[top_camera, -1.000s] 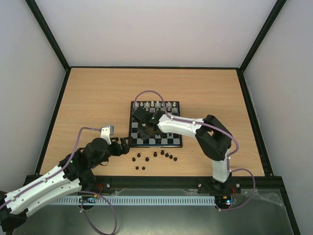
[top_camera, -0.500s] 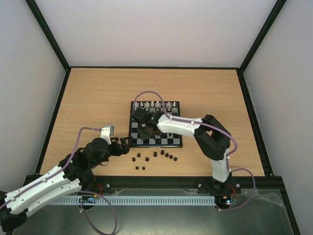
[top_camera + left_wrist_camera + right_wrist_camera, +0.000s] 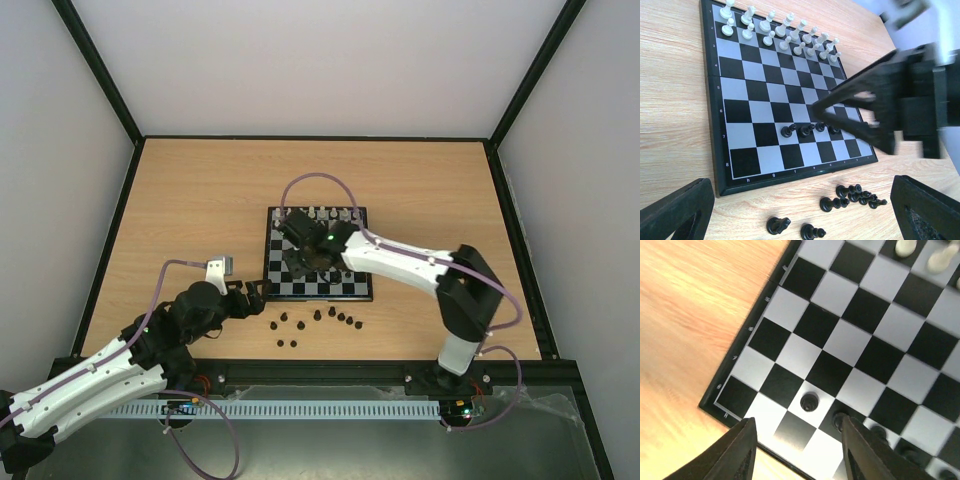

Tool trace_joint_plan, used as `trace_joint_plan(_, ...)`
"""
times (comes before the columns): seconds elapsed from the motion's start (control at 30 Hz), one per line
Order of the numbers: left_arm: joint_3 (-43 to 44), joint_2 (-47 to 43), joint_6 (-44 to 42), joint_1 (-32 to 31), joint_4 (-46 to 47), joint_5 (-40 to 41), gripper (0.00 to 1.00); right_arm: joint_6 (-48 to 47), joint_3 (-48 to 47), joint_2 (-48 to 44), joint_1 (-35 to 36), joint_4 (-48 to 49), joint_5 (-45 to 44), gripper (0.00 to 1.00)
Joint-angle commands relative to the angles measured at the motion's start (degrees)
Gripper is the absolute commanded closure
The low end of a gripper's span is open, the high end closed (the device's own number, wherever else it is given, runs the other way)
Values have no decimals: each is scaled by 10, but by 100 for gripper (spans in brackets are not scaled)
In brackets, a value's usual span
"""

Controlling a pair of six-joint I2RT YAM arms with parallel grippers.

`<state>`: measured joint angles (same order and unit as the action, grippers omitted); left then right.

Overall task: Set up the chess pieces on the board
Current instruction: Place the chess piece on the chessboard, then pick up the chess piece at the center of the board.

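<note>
Several chess pieces on board, others on table.

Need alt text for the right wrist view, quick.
The right gripper, jaws open and empty, hangs above the board near its corner, over the end of a row of dark chess pieces. White pieces show at top right.

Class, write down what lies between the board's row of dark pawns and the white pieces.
Bare squares of the board, where visible, between dark pawns and white pieces; the left wrist view shows it.
</note>
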<state>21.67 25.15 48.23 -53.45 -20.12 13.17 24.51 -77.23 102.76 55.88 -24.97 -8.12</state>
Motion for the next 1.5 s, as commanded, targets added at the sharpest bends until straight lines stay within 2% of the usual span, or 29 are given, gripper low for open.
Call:
trace_joint_plan(0.0, -1, 0, 2, 0, -1, 10, 1, 3, 28, -84, 3, -33, 2, 47)
trace_joint_plan(0.17, 6, 3, 0, 0, -2, 11, 1, 17, 83, -170, 33, -37, 1, 25)
trace_joint_plan(0.23, 9, 4, -1, 0, -2, 12, 1, 27, 112, -203, 53, -36, -2, 10)
trace_joint_plan(0.27, 10, 5, -2, 0, -3, 12, 1, 32, 127, -218, 65, -36, -5, 7)
trace_joint_plan(0.33, 13, 6, -2, 0, -3, 12, 0, 48, 162, -246, 92, -34, -13, 4)
trace_joint_plan(0.53, 23, 3, -2, 0, -13, 17, 1, 109, 241, -304, 178, -13, -38, 3)
trace_joint_plan(0.7, 33, -16, 1, 0, -23, 26, 0, 161, 268, -285, 246, 3, -68, 13)
trace_joint_plan(0.9, 38, -41, 9, 0, -30, 25, 1, 179, 259, -212, 279, 35, -72, 42)
trace_joint_plan(0.97, 41, -50, 10, 0, -31, 21, 0, 178, 249, -186, 280, 45, -67, 46)
trace_joint_plan(1.17, 55, -77, 12, 0, -45, 16, 0, 169, 210, -112, 280, 60, -53, 58)
trace_joint_plan(1.47, 52, -95, 13, -1, -46, 9, 1, 162, 148, -27, 280, 47, -48, 66)
